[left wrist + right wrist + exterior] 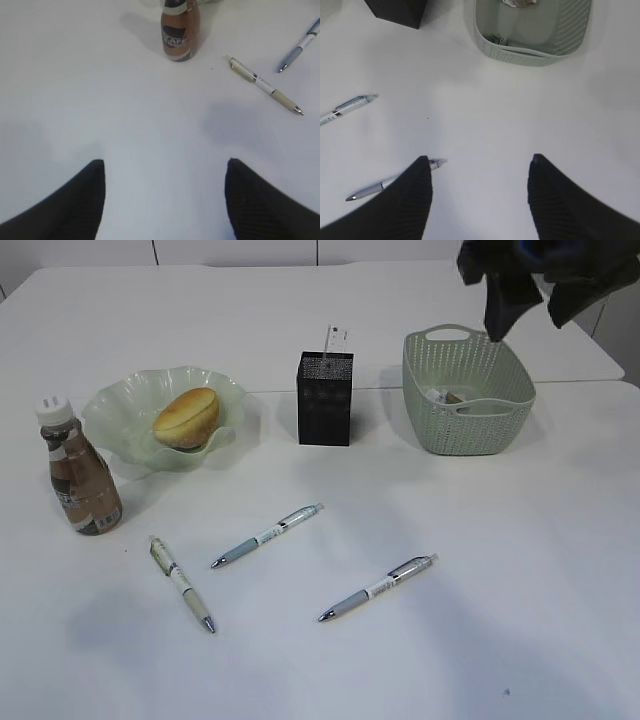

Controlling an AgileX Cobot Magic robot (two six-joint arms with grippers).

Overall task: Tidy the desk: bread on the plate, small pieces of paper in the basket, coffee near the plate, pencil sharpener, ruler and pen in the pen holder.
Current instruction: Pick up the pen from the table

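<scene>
Both grippers gape wide w/ nothing between the fingers: left gripper (165, 197) hangs over bare table (520, 570), right gripper (479, 197) over the table w/ one grey pen's (395, 180) tip just beside its left finger (405, 200).

Bread (186, 417) sits on the green wavy plate (120, 405). Coffee bottle (80, 480) stands upright just beside the plate, front-left of it. Black pen holder (325, 398) is upright btw plate and basket (470, 430), w/ a thin clear piece (336, 340) sticking out its top, prob. the ruler, hard to tell. Basket holds crumpled paper bits (520, 2) in the far end and another scrap (496, 39) by the near wall.

Three pens lie flat on the table in front, apart from each other: beige pen (181, 582) nearest the bottle, grey-blue pen (266, 536) in the middle, and the grey pen on the right. Dark arm part (540, 275) shows at top right, above the basket.
</scene>
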